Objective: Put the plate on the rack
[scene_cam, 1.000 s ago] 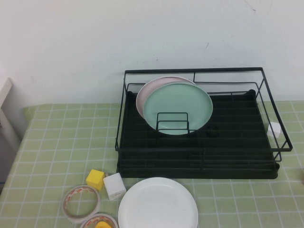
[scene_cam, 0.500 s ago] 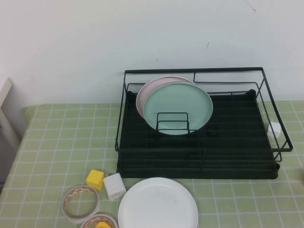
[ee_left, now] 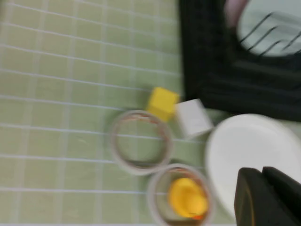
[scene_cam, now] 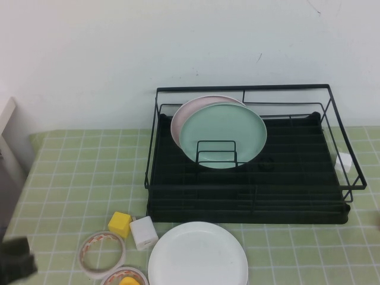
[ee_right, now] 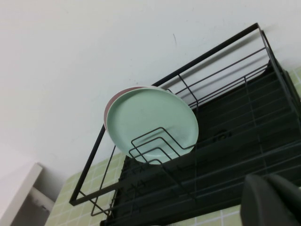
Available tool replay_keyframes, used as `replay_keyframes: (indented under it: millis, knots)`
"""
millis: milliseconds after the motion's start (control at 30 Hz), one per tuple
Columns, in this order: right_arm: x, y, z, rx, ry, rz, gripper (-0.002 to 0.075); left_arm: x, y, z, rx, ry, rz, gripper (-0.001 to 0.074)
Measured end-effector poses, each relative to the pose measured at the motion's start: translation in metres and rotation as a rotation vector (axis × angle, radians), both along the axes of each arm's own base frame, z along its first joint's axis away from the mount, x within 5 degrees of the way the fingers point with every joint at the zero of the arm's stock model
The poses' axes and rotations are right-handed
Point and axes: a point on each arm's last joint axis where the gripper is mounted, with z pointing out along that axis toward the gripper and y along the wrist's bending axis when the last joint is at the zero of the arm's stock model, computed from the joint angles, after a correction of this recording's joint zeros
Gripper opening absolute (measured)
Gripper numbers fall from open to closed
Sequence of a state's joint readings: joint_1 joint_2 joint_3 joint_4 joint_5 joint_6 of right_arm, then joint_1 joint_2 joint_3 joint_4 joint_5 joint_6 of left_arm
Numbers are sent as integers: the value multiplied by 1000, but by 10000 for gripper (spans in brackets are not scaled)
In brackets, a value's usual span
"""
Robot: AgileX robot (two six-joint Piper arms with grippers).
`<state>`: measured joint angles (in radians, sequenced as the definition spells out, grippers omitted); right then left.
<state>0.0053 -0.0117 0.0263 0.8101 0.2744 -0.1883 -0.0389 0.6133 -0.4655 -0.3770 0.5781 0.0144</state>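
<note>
The white plate lies flat on the green checked cloth in front of the black wire rack; it also shows in the left wrist view. My left gripper is a dark shape at the table's front left corner, well left of the plate; in its wrist view the fingers are together and hold nothing. My right gripper shows only in its wrist view, shut and empty, in front of the rack.
A mint green plate and a pale pink plate stand upright in the rack's left half. A yellow cube, a white cube and two tape rolls lie left of the white plate. A wall is close behind the rack.
My left gripper has come into the high view at the front left corner. The plate, the rack and the small objects have not moved.
</note>
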Motion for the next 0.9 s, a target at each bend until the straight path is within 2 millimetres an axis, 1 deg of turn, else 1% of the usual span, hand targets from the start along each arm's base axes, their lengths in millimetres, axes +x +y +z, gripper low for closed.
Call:
replay_keyframes:
  millis: [67,167,267,333,467,533,633,667,733,900]
  knots:
    - [0,0,0,-7,-2,1,8,19,1,5,62,43,-21,-2]
    - [0,0,0,-12,-3,2,8,47,-1,6,106,128,-59,-1]
    - [0,0,0,-14,-5,1,8,71,-11,2,126,205,-125,-1]
    - [0,0,0,-16,-7,0,8,83,-24,-2,136,230,-185,-1]
    - [0,0,0,-18,-7,0,8,100,-55,-10,160,254,-301,-1]
    - [0,0,0,-26,-9,2,8,107,-72,-19,179,279,-359,-1]
    - [0,0,0,-32,-11,3,8,118,-94,-37,221,341,-427,11]
    - [0,0,0,-32,-11,3,8,120,-100,-42,230,364,-440,25]
    - [0,0,0,-34,-11,3,8,129,-111,-55,234,433,-449,90]
    - [0,0,0,-35,-12,2,8,152,-126,-86,245,554,-448,357]
